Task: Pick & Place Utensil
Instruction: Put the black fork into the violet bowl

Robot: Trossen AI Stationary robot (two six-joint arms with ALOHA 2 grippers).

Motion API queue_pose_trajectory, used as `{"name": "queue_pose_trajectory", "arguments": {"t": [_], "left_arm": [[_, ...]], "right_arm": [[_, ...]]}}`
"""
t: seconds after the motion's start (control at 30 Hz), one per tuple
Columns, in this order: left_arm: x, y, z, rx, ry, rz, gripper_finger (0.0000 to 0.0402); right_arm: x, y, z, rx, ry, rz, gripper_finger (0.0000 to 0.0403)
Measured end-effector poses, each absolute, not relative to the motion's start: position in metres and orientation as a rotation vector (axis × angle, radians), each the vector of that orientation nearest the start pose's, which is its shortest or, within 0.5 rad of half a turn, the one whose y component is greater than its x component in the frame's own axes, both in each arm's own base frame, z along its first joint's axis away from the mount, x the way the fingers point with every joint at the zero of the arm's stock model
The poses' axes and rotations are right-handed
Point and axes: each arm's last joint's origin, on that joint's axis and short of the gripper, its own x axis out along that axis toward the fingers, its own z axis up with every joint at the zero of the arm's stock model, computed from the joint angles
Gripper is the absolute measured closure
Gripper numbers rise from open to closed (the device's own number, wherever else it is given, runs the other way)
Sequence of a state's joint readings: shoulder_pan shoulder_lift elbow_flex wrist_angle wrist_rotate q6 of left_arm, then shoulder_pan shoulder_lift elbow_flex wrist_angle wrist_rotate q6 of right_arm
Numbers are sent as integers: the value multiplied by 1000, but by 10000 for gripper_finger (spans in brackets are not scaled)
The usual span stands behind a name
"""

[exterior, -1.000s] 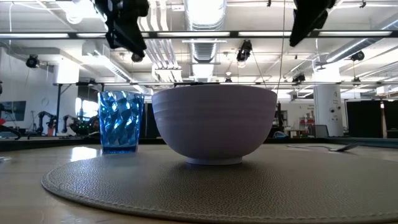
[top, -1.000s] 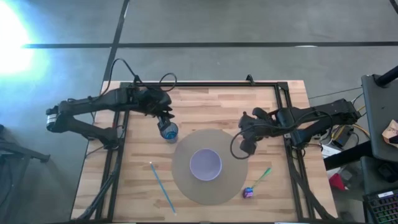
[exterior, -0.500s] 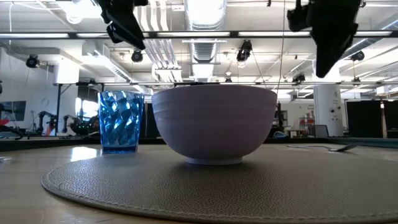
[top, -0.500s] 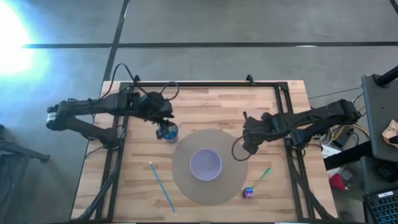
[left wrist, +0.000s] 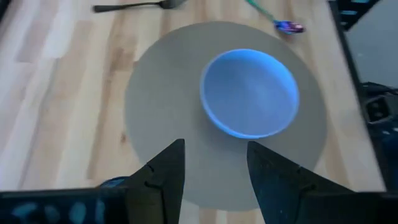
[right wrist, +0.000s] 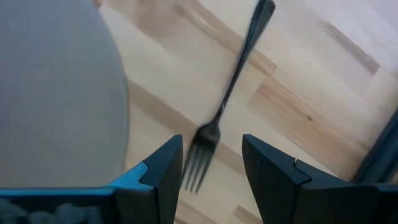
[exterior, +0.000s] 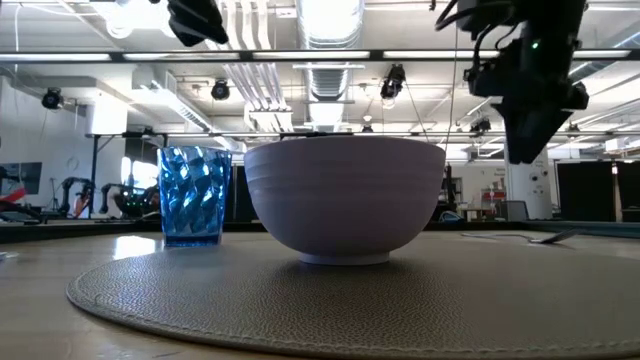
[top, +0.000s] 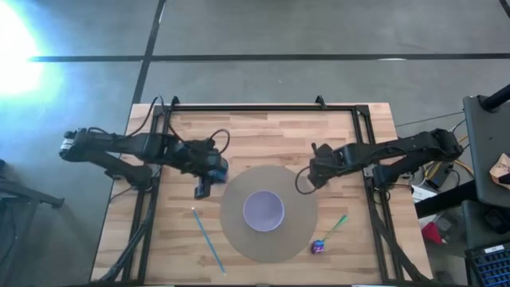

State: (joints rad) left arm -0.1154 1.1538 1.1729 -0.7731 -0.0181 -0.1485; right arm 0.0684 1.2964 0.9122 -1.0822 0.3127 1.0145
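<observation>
A dark fork (right wrist: 229,93) lies flat on the wood just right of the round grey mat (top: 239,239); it also shows in the low view as the fork (exterior: 545,238). My right gripper (right wrist: 211,180) hangs open above the fork's tines (right wrist: 198,163), pointing steeply down, clear of them. My right gripper (exterior: 525,110) is well off the table. A lilac bowl (top: 263,210) stands on the mat. My left gripper (top: 202,188) is open and high, left of the mat, just nearer than the blue cup (top: 222,169).
A green-handled spoon (top: 331,231) lies at the mat's near right. A pale blue stick (top: 207,239) lies near the front left. A black frame (top: 263,107) runs around the table's far edge and sides.
My left gripper has swung toward the table's near edge, passing from beyond the blue cup to just nearer than it, staying high. My right gripper has come down toward the fork, rolled about its wrist and shifted a little away from the mat.
</observation>
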Motion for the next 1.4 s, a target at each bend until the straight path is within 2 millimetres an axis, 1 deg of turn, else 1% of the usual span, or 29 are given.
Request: {"name": "queue_pose_trajectory", "arguments": {"t": [0.23,0.37,0.53,0.83,0.97,1.1,1.3,1.4], "left_arm": [[226,-46,339,-70,741,-116,239],[226,-53,330,-63,738,-138,239],[228,-59,320,-66,729,-155,239],[228,-68,306,-39,726,-198,239],[227,-70,305,-44,724,-207,239],[227,-71,305,-46,727,-209,239],[226,-71,305,-45,729,-210,239],[226,-71,303,-44,733,-209,239]], "right_arm": [[208,-13,215,620,1149,-954,239],[205,-20,203,682,1159,-948,239],[203,-26,189,701,1152,-941,239],[201,-35,182,733,1126,-964,239],[205,-38,179,736,1106,-951,239],[209,-39,171,716,1153,-953,239],[221,-41,153,667,1254,-963,239],[223,-43,144,655,1302,-973,239]]}}
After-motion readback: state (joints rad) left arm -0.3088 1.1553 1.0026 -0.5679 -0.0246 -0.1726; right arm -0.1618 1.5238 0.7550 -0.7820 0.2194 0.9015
